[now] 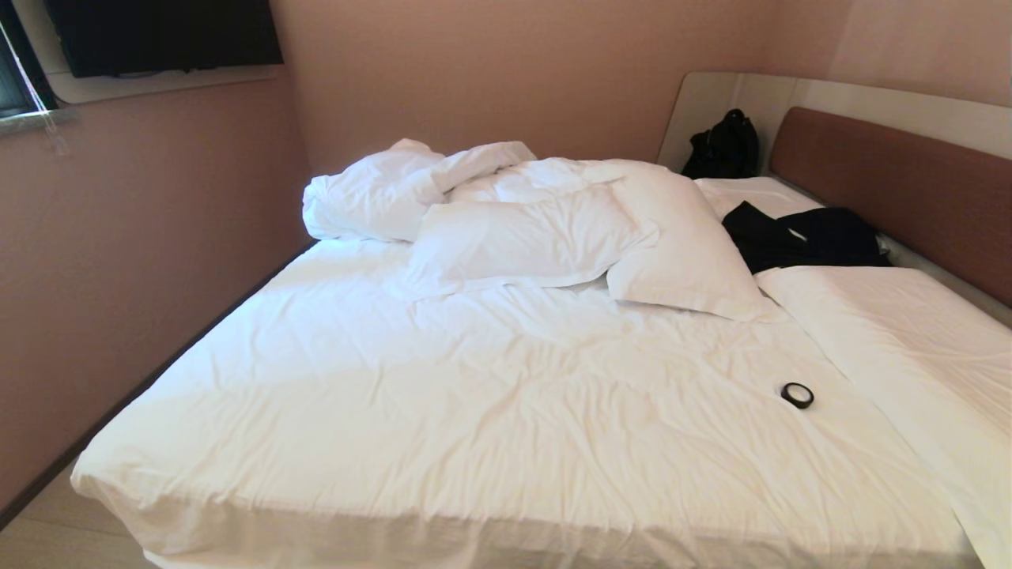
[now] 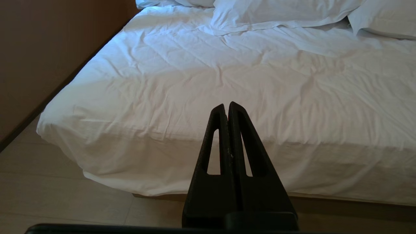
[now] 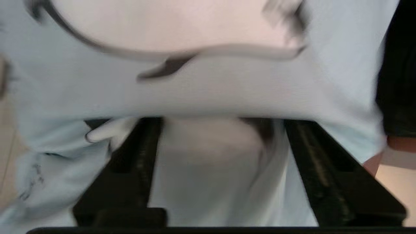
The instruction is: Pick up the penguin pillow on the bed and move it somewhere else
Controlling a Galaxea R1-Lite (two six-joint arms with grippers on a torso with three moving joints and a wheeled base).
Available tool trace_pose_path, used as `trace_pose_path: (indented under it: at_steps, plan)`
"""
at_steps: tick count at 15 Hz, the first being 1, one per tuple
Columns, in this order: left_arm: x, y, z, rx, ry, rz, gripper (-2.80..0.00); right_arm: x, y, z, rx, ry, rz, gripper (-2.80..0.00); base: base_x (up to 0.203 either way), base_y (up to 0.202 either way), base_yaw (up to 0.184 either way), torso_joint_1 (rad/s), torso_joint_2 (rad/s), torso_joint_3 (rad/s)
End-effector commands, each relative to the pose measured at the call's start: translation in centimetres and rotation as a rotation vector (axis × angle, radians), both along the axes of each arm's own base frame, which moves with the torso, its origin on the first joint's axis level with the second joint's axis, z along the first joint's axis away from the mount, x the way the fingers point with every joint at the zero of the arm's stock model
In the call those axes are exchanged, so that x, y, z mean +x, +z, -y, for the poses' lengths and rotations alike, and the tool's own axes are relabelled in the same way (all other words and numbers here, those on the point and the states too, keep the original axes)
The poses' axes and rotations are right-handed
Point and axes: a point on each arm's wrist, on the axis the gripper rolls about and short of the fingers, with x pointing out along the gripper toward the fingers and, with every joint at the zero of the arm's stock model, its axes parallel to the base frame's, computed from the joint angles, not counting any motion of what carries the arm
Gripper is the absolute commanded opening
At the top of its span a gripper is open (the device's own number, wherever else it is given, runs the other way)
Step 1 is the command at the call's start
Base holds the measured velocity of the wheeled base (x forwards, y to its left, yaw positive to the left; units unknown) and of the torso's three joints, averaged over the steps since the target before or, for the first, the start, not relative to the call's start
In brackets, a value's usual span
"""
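The pale blue penguin pillow (image 3: 208, 94) fills the right wrist view, blurred, with part of a black-and-white penguin print at its upper side. It does not show in the head view. My right gripper (image 3: 222, 123) is open: its two black fingers stand wide apart, with pillow cloth lying loose between and beyond them. My left gripper (image 2: 226, 105) is shut on nothing and hangs parked before the foot edge of the bed (image 2: 227, 65), above the floor. The bed (image 1: 474, 411) with its wrinkled white sheet spreads across the head view, where neither arm shows.
Two white pillows (image 1: 522, 237) and a rumpled duvet (image 1: 379, 194) lie at the far side. Black clothes (image 1: 806, 235) and a black bag (image 1: 723, 146) sit by the brown headboard (image 1: 893, 182). A small black ring (image 1: 797, 394) lies on the sheet. A wall runs along the bed's left.
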Motion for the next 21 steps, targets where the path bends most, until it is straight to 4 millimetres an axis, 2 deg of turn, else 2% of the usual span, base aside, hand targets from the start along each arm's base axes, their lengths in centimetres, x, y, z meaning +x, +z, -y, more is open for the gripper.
trace_pose_path:
  at_steps: [1,4,6,14,17,18,21]
  plan:
    - [0.0,0.0,0.0,0.0,0.0,-0.001,-2.8,0.6,2.7,-0.6,-0.058,0.039,-0.004,0.0,0.0,0.0,0.0,0.0,0.0,0.0]
    - [0.0,0.0,0.0,0.0,0.0,-0.001,-2.8,1.7,5.0,-1.9,-0.088,0.061,0.005,0.0,0.0,0.0,0.0,0.0,0.0,0.0]
    - [0.0,0.0,0.0,0.0,0.0,-0.001,-2.8,2.3,5.3,-2.6,-0.08,0.062,0.015,0.0,0.0,0.0,0.0,0.0,0.0,0.0]
    - [0.0,0.0,0.0,0.0,0.0,-0.001,-2.8,2.7,6.0,-2.9,-0.086,0.064,0.016,0.0,0.0,0.0,0.0,0.0,0.0,0.0]
    - [0.0,0.0,0.0,0.0,0.0,-0.001,-2.8,3.6,7.5,-2.6,-0.119,0.076,0.008,0.0,0.0,0.0,0.0,0.0,0.0,0.0]
    - [0.0,0.0,0.0,0.0,0.0,-0.001,-2.8,4.3,8.4,-2.3,-0.142,0.079,0.014,-2.8,0.0,0.0,0.0,0.0,0.0,0.0]
    - [0.0,0.0,0.0,0.0,0.0,-0.001,-2.8,6.5,11.8,-1.6,-0.226,0.086,0.033,-2.8,0.0,0.0,0.0,0.0,0.0,0.0]
